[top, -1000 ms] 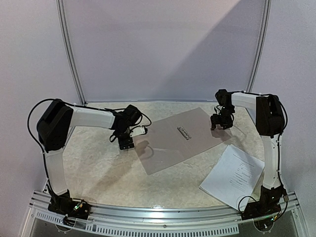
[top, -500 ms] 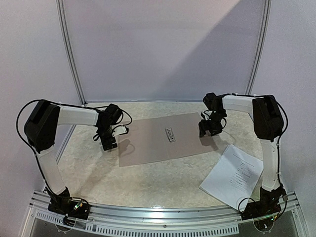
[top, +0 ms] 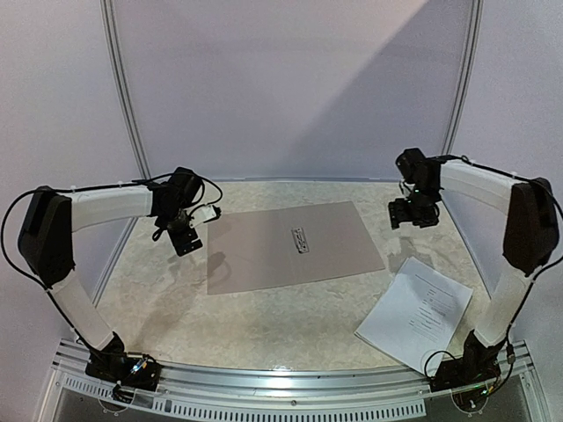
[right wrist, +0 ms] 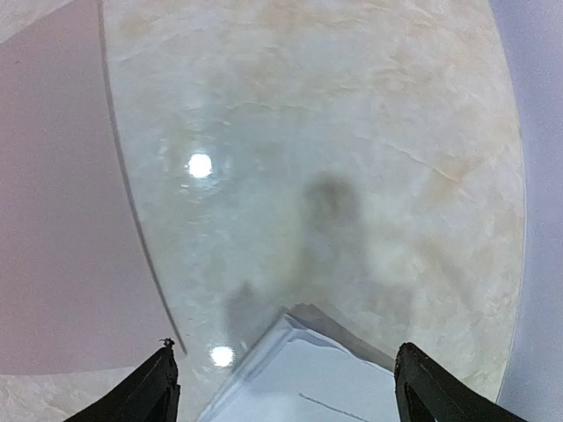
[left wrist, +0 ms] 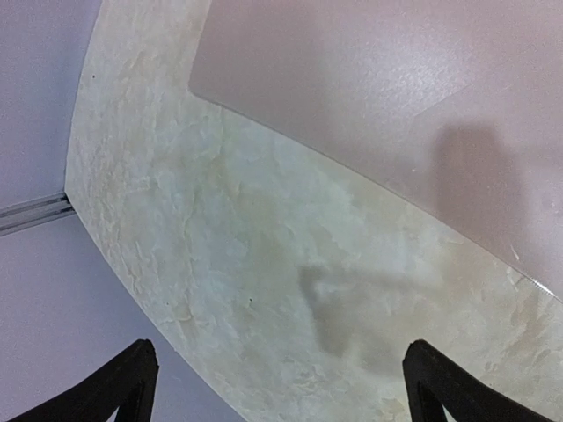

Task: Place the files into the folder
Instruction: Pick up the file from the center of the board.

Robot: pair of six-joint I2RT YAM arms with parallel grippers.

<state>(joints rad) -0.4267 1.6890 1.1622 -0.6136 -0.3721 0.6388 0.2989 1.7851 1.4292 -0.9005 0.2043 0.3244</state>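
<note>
The brownish-tan folder (top: 290,246) lies open and flat on the middle of the table, with a small silver clip (top: 301,240) on it. Its edge shows in the left wrist view (left wrist: 369,97) and in the right wrist view (right wrist: 53,220). The white printed files (top: 415,315) lie at the near right; their corner shows in the right wrist view (right wrist: 308,378). My left gripper (top: 182,237) hovers open and empty above the table just left of the folder. My right gripper (top: 413,215) hovers open and empty just right of the folder, beyond the files.
The marbled table (top: 176,299) has a straight far edge against a pale wall. A metal rail (top: 290,387) runs along the near edge, with the arm bases at its two ends.
Both grippers have let go of the folder and moved outward, left arm to the left, right arm to the right. The folder has turned and shifted left, and now lies flat.
</note>
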